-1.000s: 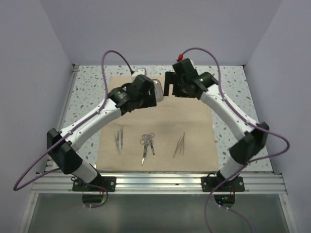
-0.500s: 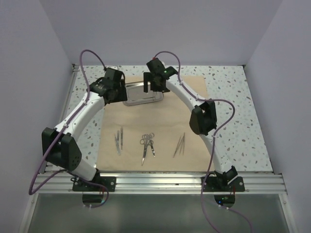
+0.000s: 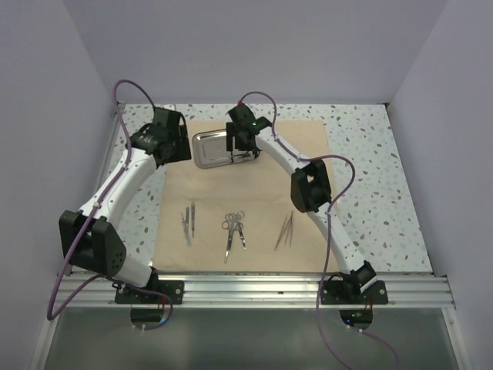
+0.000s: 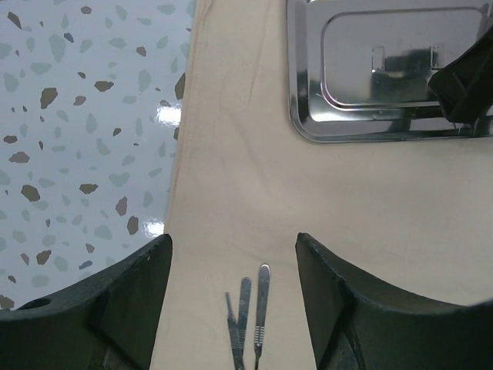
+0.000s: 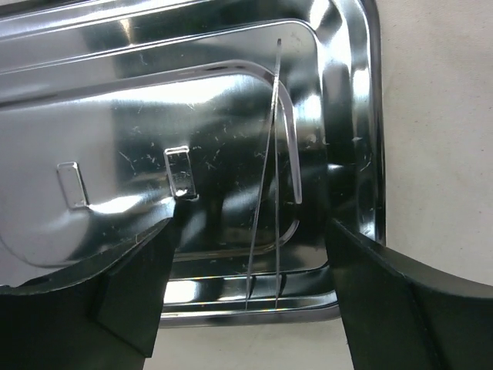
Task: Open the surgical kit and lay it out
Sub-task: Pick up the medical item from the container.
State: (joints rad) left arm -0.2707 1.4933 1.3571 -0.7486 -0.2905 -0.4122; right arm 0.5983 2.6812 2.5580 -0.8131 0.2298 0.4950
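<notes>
Left claw [image 4: 233, 240]: spread wide and holding nothing; it hangs over bare cloth just left of the steel tray [image 3: 208, 146] and toward its near side.
Desk [image 3: 362, 154]: speckled top showing left and right of the tray, beyond the cloth's edges.
Cloth wrap [image 3: 262, 200]: unfolded and lying flat; the tray sits on its far left part.
Steel tray: flat on the cloth, open side up, touched by neither claw as far as the views show.
Thin silver strip [image 5: 271, 177]: lies across the tray's right end; what it is I cannot tell.
Right claw [image 5: 254, 222]: opened wide over the tray's right end, the strip below the gap; nothing is gripped.
Flat handles [image 3: 189, 223]: a small bunch on the cloth, near side of the tray and a little left.
Scissors [image 3: 233, 231]: near side of the tray, roughly below its right end.
Tweezers [image 3: 285, 230]: near side of the tray and off to the right.
Change: a second ago both arms were bunched together over the tray at the far end of the cloth, hiding most of it; since then the tray has stayed in place and the left arm has swung clear of it.
Meaning: the tray looks placed, so the layout seems close to done; only the strip in the tray may be left to deal with.
</notes>
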